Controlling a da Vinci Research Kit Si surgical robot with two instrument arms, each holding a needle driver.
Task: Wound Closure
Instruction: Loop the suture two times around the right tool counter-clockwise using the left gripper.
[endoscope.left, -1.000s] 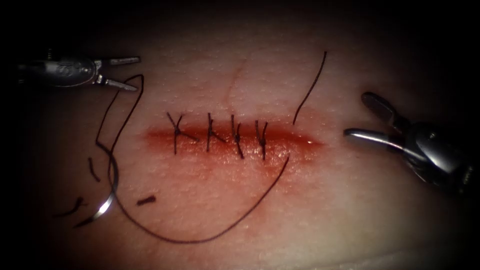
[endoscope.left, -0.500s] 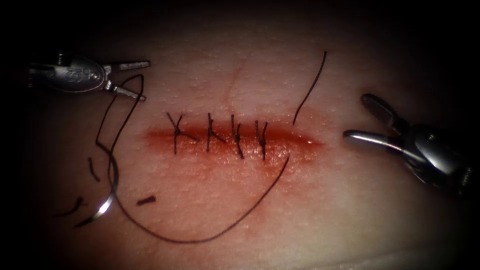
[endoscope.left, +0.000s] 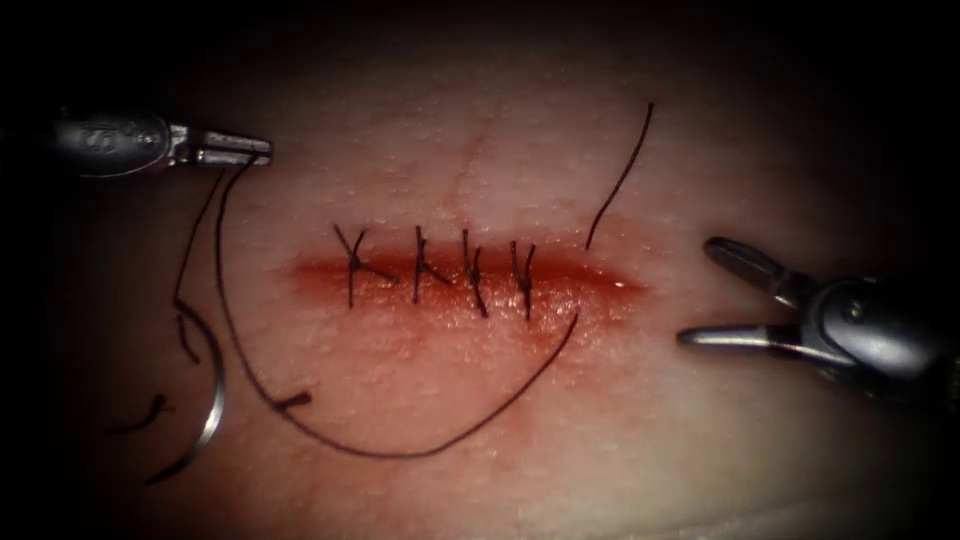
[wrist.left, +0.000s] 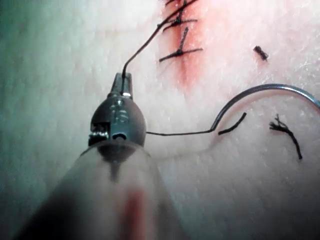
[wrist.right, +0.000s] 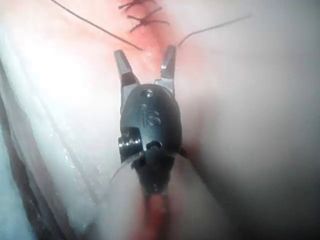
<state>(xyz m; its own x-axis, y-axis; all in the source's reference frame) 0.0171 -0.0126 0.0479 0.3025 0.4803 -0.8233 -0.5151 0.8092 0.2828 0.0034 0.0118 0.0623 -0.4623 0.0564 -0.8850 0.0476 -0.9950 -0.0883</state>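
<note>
Left tool (endoscope.left: 255, 151) clamps thread (endoscope.left: 400, 452) – needle (endoscope.left: 210, 415) lies loose; right tool (endoscope.left: 700, 292) gapes, empty.

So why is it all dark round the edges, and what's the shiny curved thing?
Endoscope view: light hits the middle, around the cut, and fades to shadow at the edges, where the left tool grips the thread; the shiny curve is the needle, loose on the tissue left of the cut; the right tool is open, empty. Right wrist view: glare on the tissue.
</note>
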